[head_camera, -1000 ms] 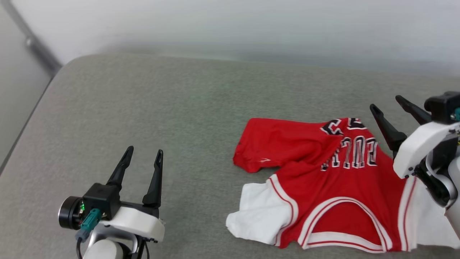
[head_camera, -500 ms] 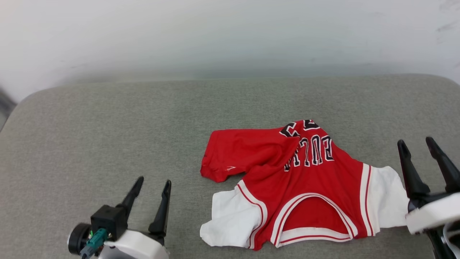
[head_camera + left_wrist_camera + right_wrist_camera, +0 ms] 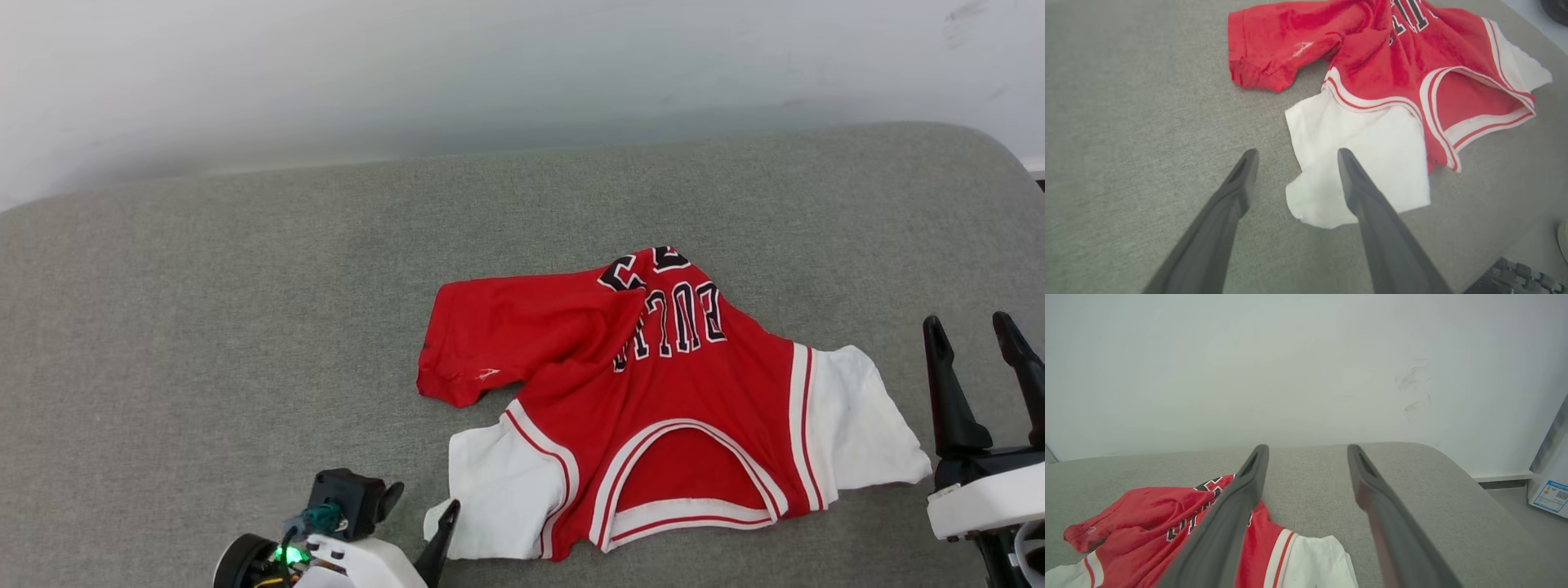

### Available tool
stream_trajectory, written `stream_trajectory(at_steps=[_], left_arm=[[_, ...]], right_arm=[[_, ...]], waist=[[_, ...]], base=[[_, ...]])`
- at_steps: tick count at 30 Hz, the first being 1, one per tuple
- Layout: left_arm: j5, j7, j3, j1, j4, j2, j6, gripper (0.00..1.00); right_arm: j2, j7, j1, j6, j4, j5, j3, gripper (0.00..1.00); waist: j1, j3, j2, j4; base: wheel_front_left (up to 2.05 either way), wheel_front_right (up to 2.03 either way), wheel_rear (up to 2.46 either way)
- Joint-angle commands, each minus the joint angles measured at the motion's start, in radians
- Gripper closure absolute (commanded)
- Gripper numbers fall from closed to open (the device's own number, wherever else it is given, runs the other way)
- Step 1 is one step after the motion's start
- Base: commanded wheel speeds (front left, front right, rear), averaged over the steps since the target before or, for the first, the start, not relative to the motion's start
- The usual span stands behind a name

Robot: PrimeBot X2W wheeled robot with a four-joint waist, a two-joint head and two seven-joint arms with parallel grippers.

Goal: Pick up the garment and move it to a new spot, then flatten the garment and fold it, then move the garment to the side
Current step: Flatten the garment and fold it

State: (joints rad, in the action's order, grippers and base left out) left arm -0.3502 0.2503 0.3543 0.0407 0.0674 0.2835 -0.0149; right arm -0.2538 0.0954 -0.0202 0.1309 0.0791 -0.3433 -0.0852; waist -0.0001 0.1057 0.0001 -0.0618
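Note:
The garment (image 3: pixel 653 392), red with white sleeves and black print, lies rumpled on the grey cushion, neckline toward me and its lower left part folded over. My left gripper (image 3: pixel 423 500) is open at the bottom of the head view, pointing at the near white sleeve (image 3: pixel 498 482). In the left wrist view, the left gripper (image 3: pixel 1297 153) hangs just above that sleeve (image 3: pixel 1372 143), one finger over the cloth and one over bare cushion. My right gripper (image 3: pixel 966 322) stands open and empty just right of the other white sleeve (image 3: pixel 849 416). The right gripper (image 3: pixel 1307 448) points toward the wall, with the garment (image 3: pixel 1147 514) at its lower left.
The grey cushion (image 3: pixel 204 327) runs wide to the left and ends in a rounded corner (image 3: pixel 1004 155) at the right. A white wall (image 3: pixel 490 65) stands behind it. A labelled box (image 3: pixel 1549 490) sits on the floor beyond the right end.
The head camera has swung to the right. My left gripper has turned and moved right to the near white sleeve. The right gripper has risen slightly beside the garment. Both stay open.

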Motion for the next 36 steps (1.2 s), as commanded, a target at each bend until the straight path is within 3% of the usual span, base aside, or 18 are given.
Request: stream_trajectory(at_steps=[1, 7, 13, 22, 24, 27, 36], left_arm=[[-0.009, 0.047, 0.01, 0.011, 0.015, 0.008, 0.0, 0.0], [0.02, 0.214, 0.041, -0.002, 0.035, 0.026, 0.046, 0.0], [0.027, 0.238, 0.033, -0.027, -0.003, 0.023, 0.073, 0.0], [0.036, 0.26, 0.056, -0.032, -0.117, 0.031, 0.07, 0.0], [0.026, 0.288, 0.078, -0.024, -0.156, 0.028, 0.052, 1.0], [0.013, 0.29, 0.096, -0.012, -0.192, 0.021, 0.036, 1.0], [0.009, 0.119, -0.004, -0.029, -0.149, 0.033, 0.094, 1.0]], right_arm=[[0.007, -0.004, 0.009, 0.0, 0.001, -0.007, 0.002, 0.0], [0.01, 0.005, -0.01, 0.0, -0.011, -0.006, 0.023, 0.0], [0.012, 0.012, -0.028, 0.0, -0.02, -0.009, 0.017, 0.0], [0.024, 0.025, -0.052, 0.0, -0.031, 0.008, 0.031, 0.0], [0.021, 0.026, -0.059, 0.0, -0.033, 0.016, 0.035, 0.0], [0.019, 0.027, -0.059, 0.0, -0.039, 0.023, 0.033, 0.0], [-0.014, -0.048, -0.007, -0.001, -0.042, 0.036, 0.036, 0.0]], waist=[[0.0001, 0.01, -0.0001, -0.007], [0.0001, 0.046, -0.0001, -0.029], [0.0001, 0.078, -0.0001, -0.045], [0.0001, 0.121, -0.0001, -0.061], [0.0001, 0.125, -0.0001, -0.061], [0.0001, 0.117, -0.0001, -0.056], [0.0001, 0.041, -0.0001, -0.012]], base=[[0.0, 0.0, 0.0], [0.0, 0.0, 0.0], [0.0, 0.0, 0.0], [0.0, 0.0, 0.0], [0.0, 0.0, 0.0], [0.0, 0.0, 0.0], [0.0, 0.0, 0.0]])
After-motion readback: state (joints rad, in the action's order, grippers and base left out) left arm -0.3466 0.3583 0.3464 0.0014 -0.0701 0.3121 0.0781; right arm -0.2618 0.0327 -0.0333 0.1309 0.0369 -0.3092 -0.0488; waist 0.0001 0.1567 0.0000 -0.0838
